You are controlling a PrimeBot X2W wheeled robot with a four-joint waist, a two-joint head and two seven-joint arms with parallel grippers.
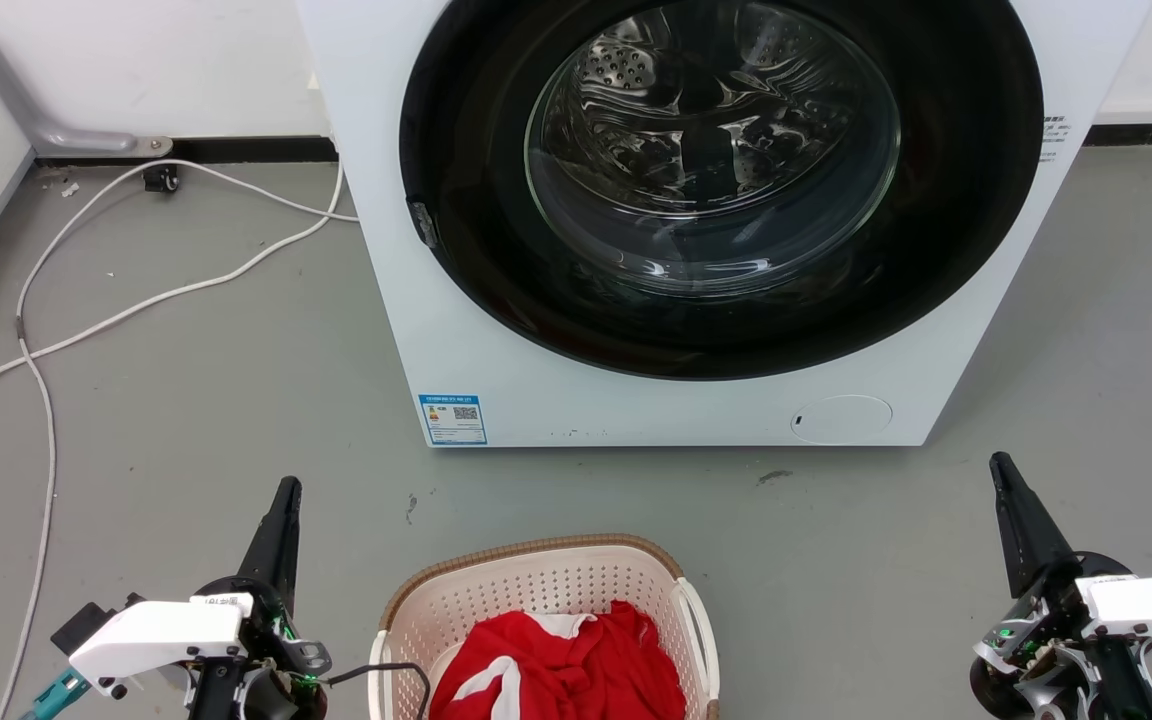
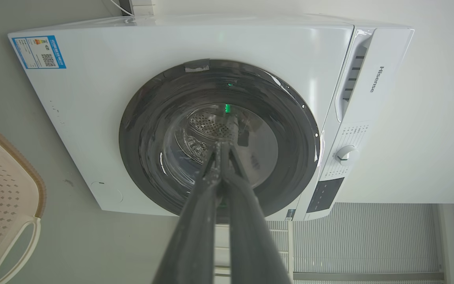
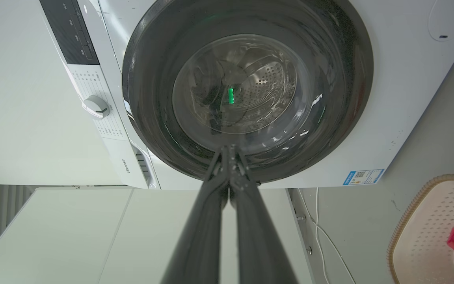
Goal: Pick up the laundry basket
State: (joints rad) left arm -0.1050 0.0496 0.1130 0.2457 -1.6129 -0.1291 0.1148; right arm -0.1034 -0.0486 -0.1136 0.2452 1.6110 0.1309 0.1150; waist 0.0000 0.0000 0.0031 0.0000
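Head view: left end effector (image 1: 286,492) and right end effector (image 1: 1002,472) both closed, empty. The basket (image 1: 536,585) sits on the floor between them, nearer the left, holding red cloth (image 1: 556,665). Left wrist view: side handle (image 2: 12,248) well apart from the closed fingers (image 2: 201,213). Right wrist view: basket lower right of fingers. Judged light, stiff plastic; take both side handles.
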